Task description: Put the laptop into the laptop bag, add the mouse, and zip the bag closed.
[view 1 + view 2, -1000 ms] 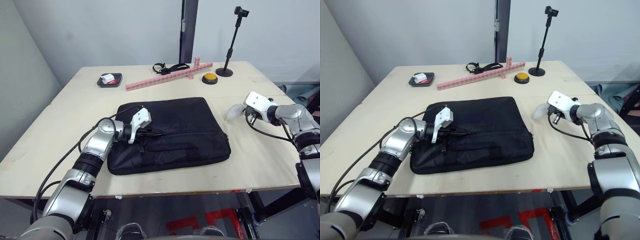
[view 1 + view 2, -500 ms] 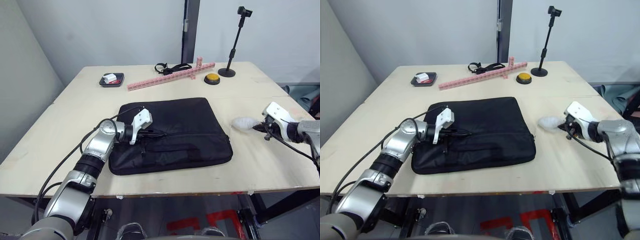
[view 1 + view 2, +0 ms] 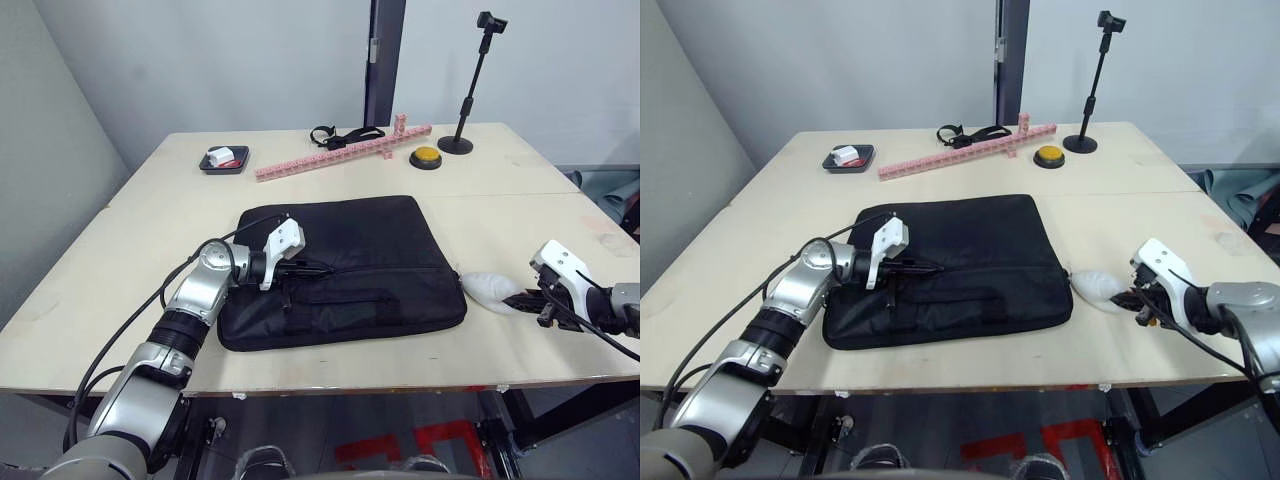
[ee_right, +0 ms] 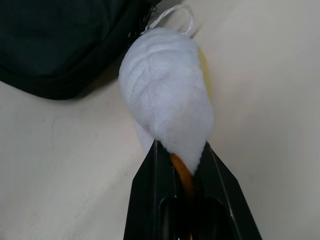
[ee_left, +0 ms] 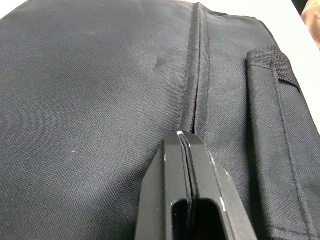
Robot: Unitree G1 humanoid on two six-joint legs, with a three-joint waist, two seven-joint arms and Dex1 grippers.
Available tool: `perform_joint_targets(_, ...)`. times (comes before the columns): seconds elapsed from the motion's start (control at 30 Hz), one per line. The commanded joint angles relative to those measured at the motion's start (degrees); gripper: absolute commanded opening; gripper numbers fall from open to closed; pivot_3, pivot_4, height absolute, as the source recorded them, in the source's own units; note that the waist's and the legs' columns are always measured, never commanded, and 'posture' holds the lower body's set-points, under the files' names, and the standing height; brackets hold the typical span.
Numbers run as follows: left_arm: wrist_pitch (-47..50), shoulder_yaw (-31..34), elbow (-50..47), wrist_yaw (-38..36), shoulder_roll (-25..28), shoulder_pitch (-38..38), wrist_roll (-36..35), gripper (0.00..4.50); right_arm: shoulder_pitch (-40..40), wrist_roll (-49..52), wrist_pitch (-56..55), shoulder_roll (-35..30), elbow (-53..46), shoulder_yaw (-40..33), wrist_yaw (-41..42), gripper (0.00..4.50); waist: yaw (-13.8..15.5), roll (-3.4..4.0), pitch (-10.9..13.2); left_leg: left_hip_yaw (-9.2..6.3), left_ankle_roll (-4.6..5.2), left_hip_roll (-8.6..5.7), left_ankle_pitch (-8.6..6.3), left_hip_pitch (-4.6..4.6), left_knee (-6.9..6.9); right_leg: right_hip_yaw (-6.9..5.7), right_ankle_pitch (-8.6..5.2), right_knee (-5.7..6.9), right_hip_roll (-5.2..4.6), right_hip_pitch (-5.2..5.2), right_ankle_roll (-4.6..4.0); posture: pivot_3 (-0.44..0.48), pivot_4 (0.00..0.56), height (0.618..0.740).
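The bag (image 3: 345, 268) lies flat in the middle of the table (image 3: 150, 230), and the zip seam across its top looks shut as far as I can tell. Back of the table is a bit of a junk shelf: a small dark tray (image 3: 223, 159) with a white and red bit in it, a long pink block bar (image 3: 340, 157), a black strap (image 3: 340, 135), a yellow button (image 3: 425, 157) and a black stand (image 3: 468, 90) with something clamped on top. None of that is near the bag. The left gripper (image 3: 318, 268) rests on the bag's top panel, right along the seam above the handle (image 3: 345, 297), fingers pressed together with nothing visible between them. The right gripper (image 3: 520, 300) is down at the table's right side, clamped on a white fuzzy lump (image 3: 485, 288) that sits just beside the bag's right end. The head views just show that lump as a pale blob. The right wrist view is way more useful: you can see an orange piece (image 4: 181, 172) pinched between the fingers, a yellowish edge on the far side of the fluff, and a thin white loop (image 4: 172, 14) at its tip, right by the bag's corner. The left wrist view adds the fabric weave and the stitched seam running out from the fingertips, with a strap off to one side.
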Motion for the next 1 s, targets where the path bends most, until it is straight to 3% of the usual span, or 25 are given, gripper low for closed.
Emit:
perform_joint_targets(0.03,2.83,-5.65,6.00,0.71,0.61,4.68,6.19,0.00,0.54,1.26,-0.82,-1.31,-1.20,-1.48,1.15,0.39,-0.01,-0.01,-0.01,-0.01,0.00,0.00,0.00,0.00,0.00,0.00,0.00,0.00,0.00,0.00,0.02,0.000,0.150,0.740)
perform_joint_targets(0.43,3.21,-5.50,5.75,1.03,0.46,4.67,6.03,0.00,-2.47,1.53,-5.15,-7.14,2.42,-0.59,7.22,4.48,-0.04,0.03,-0.04,0.00,0.00,-0.03,0.00,-0.01,0.00,0.13,0.21,0.00,0.00,0.02,0.20,0.000,0.150,0.740)
perform_joint_targets(0.77,4.50,-3.42,2.29,0.55,0.42,4.97,3.13,0.00,-10.07,6.48,-1.32,-15.25,3.62,0.07,18.45,4.48,-0.07,0.10,-0.10,0.01,0.02,-0.04,0.01,-0.01,0.03,0.14,0.26,0.01,0.00,0.05,0.15,0.000,0.150,0.740)
perform_joint_targets(1.0,8.78,0.30,-5.87,-0.82,2.54,5.38,-1.50,0.00,-18.41,10.41,3.62,-15.82,4.45,2.96,22.89,4.48,-0.39,0.04,-0.01,0.02,0.04,-0.03,0.01,-0.10,0.03,0.11,0.29,0.02,0.01,-0.04,0.10,0.000,0.150,0.740)
